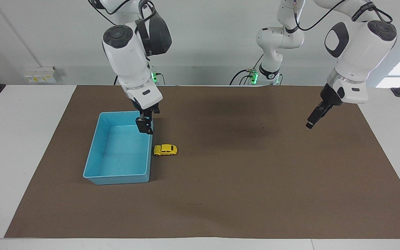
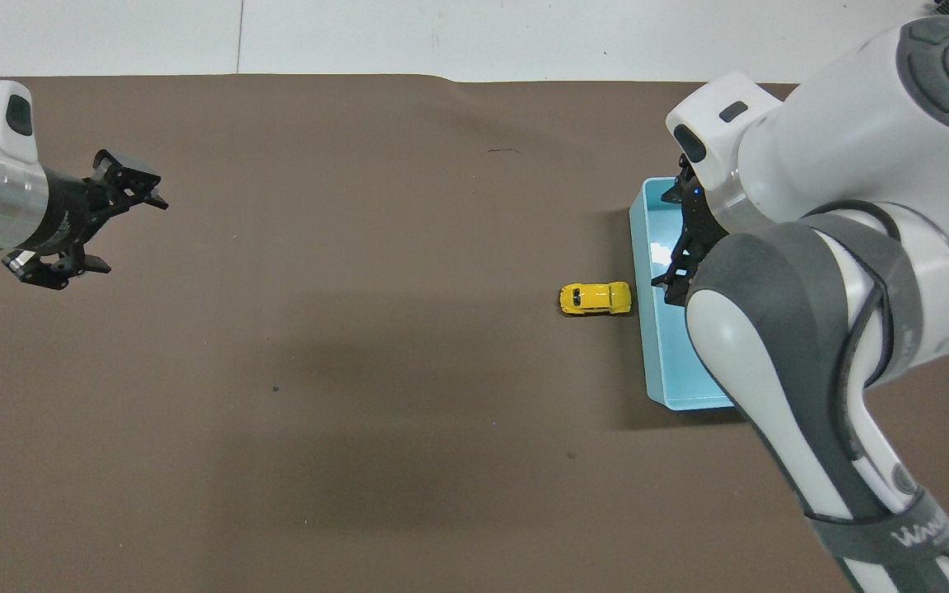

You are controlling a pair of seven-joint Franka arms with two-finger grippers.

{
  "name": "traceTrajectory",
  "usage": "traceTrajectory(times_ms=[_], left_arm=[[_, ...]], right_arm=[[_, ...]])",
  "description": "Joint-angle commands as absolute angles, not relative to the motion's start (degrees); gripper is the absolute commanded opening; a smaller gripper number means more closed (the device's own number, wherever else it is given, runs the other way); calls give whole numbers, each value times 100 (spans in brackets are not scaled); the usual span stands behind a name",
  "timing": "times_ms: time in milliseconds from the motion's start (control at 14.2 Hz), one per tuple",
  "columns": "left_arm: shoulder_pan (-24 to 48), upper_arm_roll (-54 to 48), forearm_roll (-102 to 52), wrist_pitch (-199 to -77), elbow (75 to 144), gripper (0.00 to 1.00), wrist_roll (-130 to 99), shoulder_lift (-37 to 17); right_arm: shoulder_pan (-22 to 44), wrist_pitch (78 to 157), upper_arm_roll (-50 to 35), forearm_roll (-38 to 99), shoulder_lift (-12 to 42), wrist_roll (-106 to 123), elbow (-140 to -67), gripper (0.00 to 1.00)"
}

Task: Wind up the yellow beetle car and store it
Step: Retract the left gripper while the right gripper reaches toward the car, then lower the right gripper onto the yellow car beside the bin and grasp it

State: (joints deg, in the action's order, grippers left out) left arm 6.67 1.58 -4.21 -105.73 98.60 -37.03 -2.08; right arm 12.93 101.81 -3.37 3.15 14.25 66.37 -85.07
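A brown mat point(image 1: 241, 180) covers most of the white table point(image 1: 19, 146), with a pale wall at the robots' end. The yellow beetle car point(image 1: 165, 149) sits on its wheels on the mat, just beside the long wall of the blue bin point(image 1: 116, 178), on the side toward the left arm's end of the table. From the facing camera I cannot say whether its nose touches the bin wall or stops just short of it; the overhead shot point(image 2: 596, 298) shows them very close.

The right gripper point(image 1: 144, 127) hangs over the bin's edge nearest the car, above the bin's half farther from the robots. Face-on I see it almost as one dark block. Overhead, the right arm's big white and grey links cover most of the bin point(image 2: 654, 362) and much of the gripper point(image 2: 676, 284), so only a strip of blue shows. Its jaws stand apart and hold nothing.

The left gripper point(image 1: 311, 122) waits in the air over bare mat toward the left arm's end, well apart from the car. Overhead point(image 2: 91, 231) its fingers are spread wide and empty, and the arm itself is cut off by the frame edge.
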Motion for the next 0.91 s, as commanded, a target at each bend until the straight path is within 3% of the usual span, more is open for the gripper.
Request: traceTrajectory(times_ms=[0,562,844], left_arm=[[502,114,-378,-10302,9932,100,-2834,-62],[264,149,-229,-9660,9940,100,-292,281],[132,158,-229,-9554,9932,100,-220,571]], right_arm=[[1370,10388,-378,299,1502,6987,-8586,100],[1450,11029,-378,316,1512,7110,-9386,100],[1477,11381,-378,334,1512,7137,-9825,100]])
